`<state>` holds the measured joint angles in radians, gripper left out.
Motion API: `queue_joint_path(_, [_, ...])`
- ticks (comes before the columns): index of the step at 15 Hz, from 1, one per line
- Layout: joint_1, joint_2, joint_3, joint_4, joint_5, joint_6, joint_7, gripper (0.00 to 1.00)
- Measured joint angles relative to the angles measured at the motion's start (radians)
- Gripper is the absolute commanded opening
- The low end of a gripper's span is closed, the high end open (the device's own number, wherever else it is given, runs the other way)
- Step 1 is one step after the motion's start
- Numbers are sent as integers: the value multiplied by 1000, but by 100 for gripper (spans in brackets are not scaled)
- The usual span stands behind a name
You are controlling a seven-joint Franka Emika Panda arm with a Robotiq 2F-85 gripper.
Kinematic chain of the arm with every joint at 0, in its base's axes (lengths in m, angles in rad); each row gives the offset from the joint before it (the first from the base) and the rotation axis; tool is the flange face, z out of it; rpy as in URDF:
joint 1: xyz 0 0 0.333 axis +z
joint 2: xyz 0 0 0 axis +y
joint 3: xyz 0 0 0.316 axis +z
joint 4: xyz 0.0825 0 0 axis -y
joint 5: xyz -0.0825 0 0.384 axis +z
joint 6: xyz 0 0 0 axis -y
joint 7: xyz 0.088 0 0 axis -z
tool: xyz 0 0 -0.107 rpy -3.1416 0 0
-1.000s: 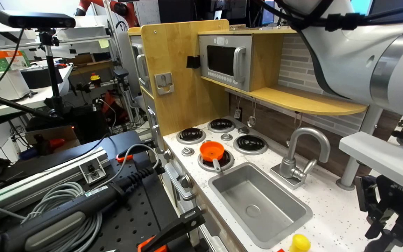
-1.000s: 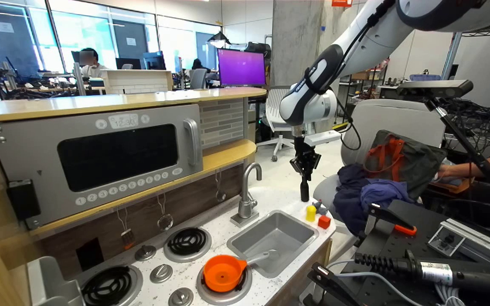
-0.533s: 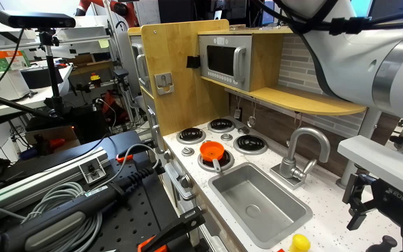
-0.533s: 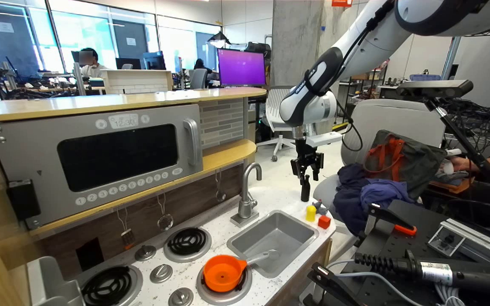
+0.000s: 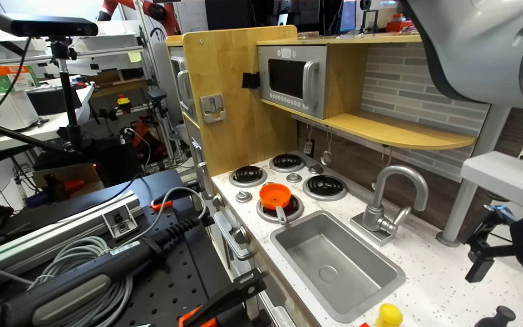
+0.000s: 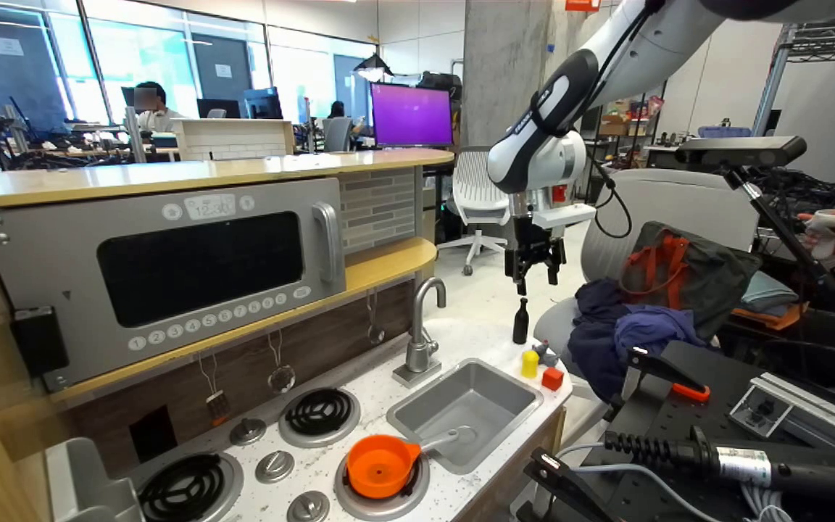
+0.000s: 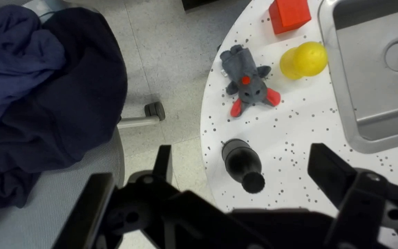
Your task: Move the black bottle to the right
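- One black bottle (image 7: 242,159) stands upright on the counter (image 6: 464,337), near its rounded edge. A toy mouse (image 7: 242,65) lies near it; the yellow toy (image 7: 304,60) and the red block (image 7: 288,14) sit further along, just beside the sink (image 7: 375,86).
- The tool (image 6: 538,281) is wide, its fingers (image 7: 332,173) spread and holding nothing. In the wrist view the bottle shows in the gap, but both exterior views show the tool above the bottle's top and apart from it.
- Compared with a second ago, the fingers are no longer drawn in on the bottle's upper part, and the tool is higher. The bottle keeps its spot.
- For the task this reads as a release: the bottle is probably set down where it is wanted.
- Whose right is meant cannot be told, so the spot itself stays unconfirmed.
- What remains, by my judgement, is a straight rise away; a finger swept sideways could tip so slim a bottle, perhaps over the edge.
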<state>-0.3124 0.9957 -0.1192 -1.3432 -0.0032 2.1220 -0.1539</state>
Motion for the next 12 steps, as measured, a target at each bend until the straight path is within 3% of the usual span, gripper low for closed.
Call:
queue_joint_path(4, [45,-168,4,-165,-23,120,-10,100])
queue_joint_path(12, [201,-481,58,-553,-64,276,-10,100])
